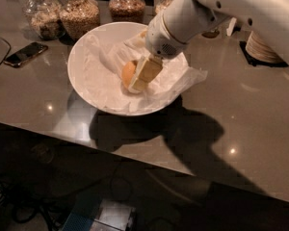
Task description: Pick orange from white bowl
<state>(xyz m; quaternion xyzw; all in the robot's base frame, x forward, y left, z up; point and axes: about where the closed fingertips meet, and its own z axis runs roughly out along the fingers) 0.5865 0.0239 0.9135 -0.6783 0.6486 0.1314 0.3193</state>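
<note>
Grey and glossy, the table (241,119) carries everything here. At its far left lies a dark phone (26,53), and behind it, along the back edge, stands a row of glass jars (79,14) filled with grains.

Just in front of those sits the white bowl (77,76), wide and shallow, lined with crinkled white paper (185,81) that spills over its right rim onto the table. The orange (127,72) rests on the paper near the middle of the bowl, only its left side showing.

Pressed against the fruit's right side is the end effector (140,77), reaching down into the bowl from the thick white arm (221,11) that comes in from the upper right. It covers much of the orange, and from where I stand I cannot tell whether it has closed on the fruit or only sits against it.

Further right, near the back edge, is a stack of small pale plates (266,47), well apart from the bowl.

As I judge it, the approach is done: the end effector is down at the fruit, in the right place. The orange looks to be resting in the bowl, not lifted. What is left is a sure hold, and then raising the fruit clear of the rim and paper.
</note>
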